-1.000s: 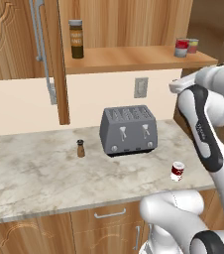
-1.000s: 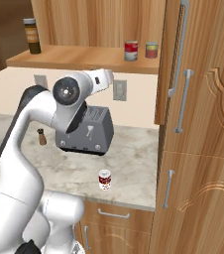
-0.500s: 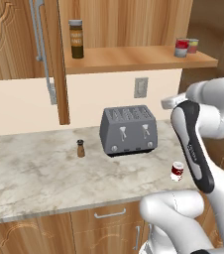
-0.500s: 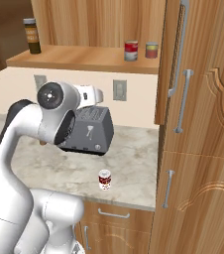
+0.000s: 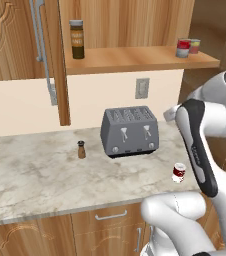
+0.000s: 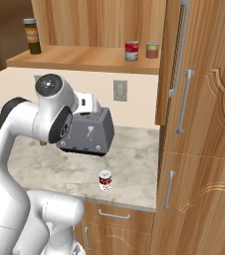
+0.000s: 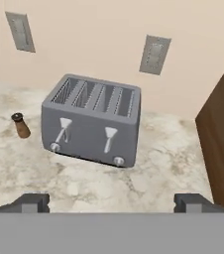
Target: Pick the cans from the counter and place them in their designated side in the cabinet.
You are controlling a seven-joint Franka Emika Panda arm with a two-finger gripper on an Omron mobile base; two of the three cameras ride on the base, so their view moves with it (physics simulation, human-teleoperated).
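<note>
While the hand [image 7: 111, 201] hangs released, red-and-white can [image 5: 179, 172] upright on beige counter [image 5: 30, 175], silver top

You won't find any wording you can read here. The red-and-white can [image 5: 178, 172] on the counter [image 5: 30, 175], in front of and to the right of the toaster [image 5: 129, 131], has a label too small to make out. The same goes for the jar [image 5: 76, 39] and two cans [image 5: 188, 47] on the cabinet shelf [image 5: 135, 59] above the toaster.
</note>
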